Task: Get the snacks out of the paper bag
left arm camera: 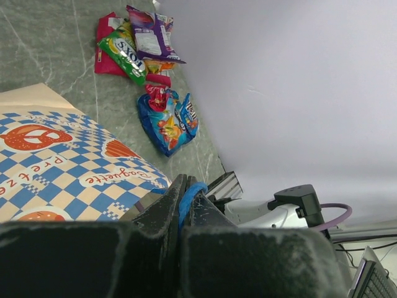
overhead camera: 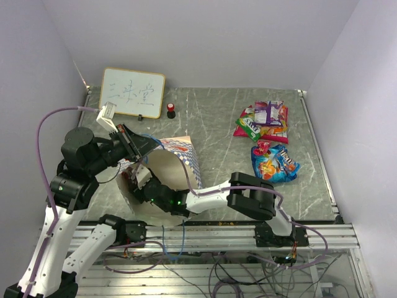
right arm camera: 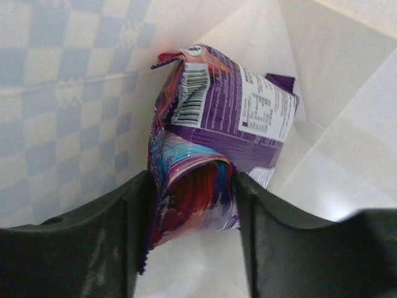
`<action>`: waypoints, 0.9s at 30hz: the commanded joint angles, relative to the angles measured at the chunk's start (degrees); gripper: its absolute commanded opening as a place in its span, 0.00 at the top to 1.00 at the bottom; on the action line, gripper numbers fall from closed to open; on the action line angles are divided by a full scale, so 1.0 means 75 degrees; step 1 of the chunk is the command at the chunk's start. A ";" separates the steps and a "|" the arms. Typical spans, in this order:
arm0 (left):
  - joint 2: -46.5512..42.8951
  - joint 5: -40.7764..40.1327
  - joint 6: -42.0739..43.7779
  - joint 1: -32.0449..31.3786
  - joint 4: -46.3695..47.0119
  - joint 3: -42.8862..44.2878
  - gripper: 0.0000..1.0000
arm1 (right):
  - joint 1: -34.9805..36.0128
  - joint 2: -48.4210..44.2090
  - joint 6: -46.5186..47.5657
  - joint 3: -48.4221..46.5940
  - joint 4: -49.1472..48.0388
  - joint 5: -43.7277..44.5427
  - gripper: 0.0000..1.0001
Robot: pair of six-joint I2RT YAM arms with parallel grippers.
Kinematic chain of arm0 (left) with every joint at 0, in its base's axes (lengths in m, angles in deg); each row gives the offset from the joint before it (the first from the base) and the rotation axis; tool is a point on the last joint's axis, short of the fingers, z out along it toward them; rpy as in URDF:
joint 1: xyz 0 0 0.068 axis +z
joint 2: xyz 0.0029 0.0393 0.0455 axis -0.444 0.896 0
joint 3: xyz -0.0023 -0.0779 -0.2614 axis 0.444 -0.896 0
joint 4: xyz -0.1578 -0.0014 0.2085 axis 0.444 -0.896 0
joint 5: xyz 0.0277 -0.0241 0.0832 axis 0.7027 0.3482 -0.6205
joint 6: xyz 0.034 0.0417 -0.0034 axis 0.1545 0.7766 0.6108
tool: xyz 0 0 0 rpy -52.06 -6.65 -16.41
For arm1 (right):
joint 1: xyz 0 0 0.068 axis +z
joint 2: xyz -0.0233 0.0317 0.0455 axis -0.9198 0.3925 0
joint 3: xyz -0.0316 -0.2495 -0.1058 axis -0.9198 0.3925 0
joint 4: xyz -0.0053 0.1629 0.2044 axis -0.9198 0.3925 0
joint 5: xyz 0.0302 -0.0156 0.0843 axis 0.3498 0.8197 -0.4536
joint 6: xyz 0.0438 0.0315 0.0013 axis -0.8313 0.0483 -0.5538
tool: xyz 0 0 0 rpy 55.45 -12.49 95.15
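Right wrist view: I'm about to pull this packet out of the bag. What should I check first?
1. Purple packet between the fingers of the right gripper: ok, it fills the gap.
2. Grip firm enough to lift: cannot tell.
3. Left gripper shut on the cord handle: ok.
4. Paper bag mouth open around the right arm: ok.
5. Bare table beside the snack pile and blue packet for the drop: ok.
6. More packets underneath: cannot tell.

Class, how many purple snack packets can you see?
2. One purple packet in the pile on the table; a second purple packet inside the paper bag, between the right gripper's jaws. Others may be hidden.
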 commanded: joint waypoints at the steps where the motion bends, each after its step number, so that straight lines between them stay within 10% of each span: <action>1: -0.0133 0.0081 0.0153 -0.0044 -0.0029 0.0093 0.93 | -0.0221 -0.0129 -0.0157 0.0131 0.0202 0.0385 0.54; 12: -0.0425 -0.0824 0.0063 -0.0044 -0.0383 -0.0096 0.93 | -0.0233 -0.1482 0.0591 0.0867 0.0078 -0.0236 0.92; 27: -0.0051 -0.1736 0.0359 -0.0044 0.0063 -0.0180 0.93 | -0.0163 -0.4673 0.1045 0.2570 0.1377 -0.1551 1.00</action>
